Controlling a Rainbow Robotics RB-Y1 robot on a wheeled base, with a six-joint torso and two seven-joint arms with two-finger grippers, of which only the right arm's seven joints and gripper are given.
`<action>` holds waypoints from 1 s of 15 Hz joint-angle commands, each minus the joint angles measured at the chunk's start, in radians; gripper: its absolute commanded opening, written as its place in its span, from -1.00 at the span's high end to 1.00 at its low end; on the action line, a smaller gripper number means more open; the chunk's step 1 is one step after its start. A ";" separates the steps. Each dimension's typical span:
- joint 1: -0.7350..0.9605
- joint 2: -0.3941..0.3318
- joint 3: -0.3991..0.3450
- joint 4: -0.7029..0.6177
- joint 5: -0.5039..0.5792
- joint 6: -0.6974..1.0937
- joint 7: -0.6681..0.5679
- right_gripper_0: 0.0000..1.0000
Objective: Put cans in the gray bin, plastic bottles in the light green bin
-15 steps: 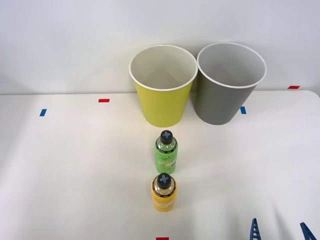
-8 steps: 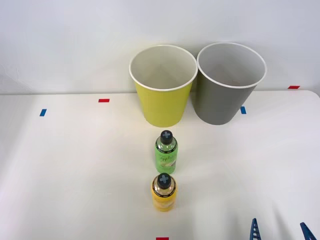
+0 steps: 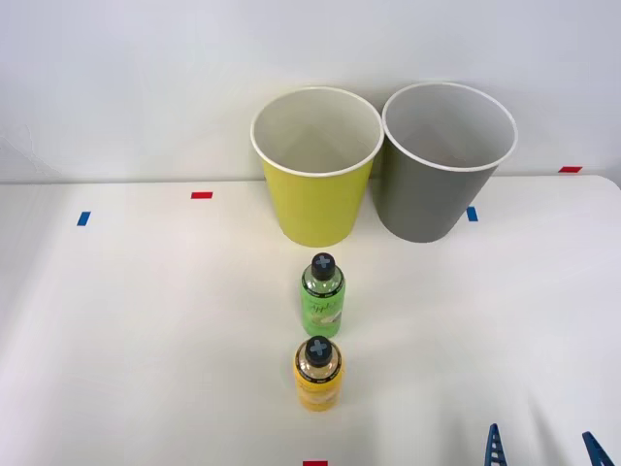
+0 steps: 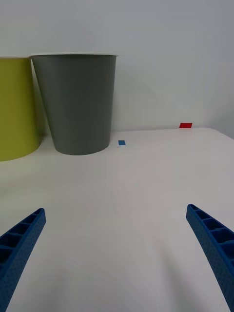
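White table (image 3: 146, 320): light green bin (image 3: 316, 167) and gray bin (image 3: 447, 161) stand side by side at the far edge against the wall, gray to the robot's right, rims nearly touching. Both plastic bottles stand upright in a line in front of the light green bin: green bottle (image 3: 322, 294) nearer the bins, yellow-orange bottle (image 3: 317, 373) nearer the robot. Right gripper (image 3: 541, 449) is at the near right corner, fingers spread wide, holding nothing, well apart from both bottles, to their right. Only fingertips (image 3: 494, 445) show in front view; arm cut off. Wrist view: gray bin (image 4: 77, 102) ahead, light green bin (image 4: 17, 108) cut off at frame edge, gripper (image 4: 117, 253) over bare table.
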 commanded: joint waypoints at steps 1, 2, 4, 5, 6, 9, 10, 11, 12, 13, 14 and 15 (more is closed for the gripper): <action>0.000 0.000 0.000 0.000 0.000 0.000 0.000 -1.00; 0.000 0.000 0.000 0.000 0.000 0.000 0.000 -1.00; 0.000 0.000 0.000 0.000 0.000 0.000 0.000 -1.00; 0.000 0.000 0.000 0.000 0.000 0.000 0.000 -1.00; 0.000 0.000 0.000 0.000 0.000 0.000 0.000 -1.00; 0.000 0.000 0.000 0.000 0.000 0.000 0.000 -1.00; 0.000 0.000 0.000 0.000 0.000 0.000 0.000 -1.00; 0.000 0.000 0.000 0.000 0.000 0.000 0.000 -1.00; 0.000 0.000 0.000 0.000 0.000 0.000 0.000 -1.00; 0.000 0.000 0.000 0.000 0.000 0.000 0.000 -1.00; 0.000 0.000 0.000 0.000 0.000 0.000 0.000 -1.00; 0.000 0.000 0.000 0.000 0.000 0.000 0.000 -1.00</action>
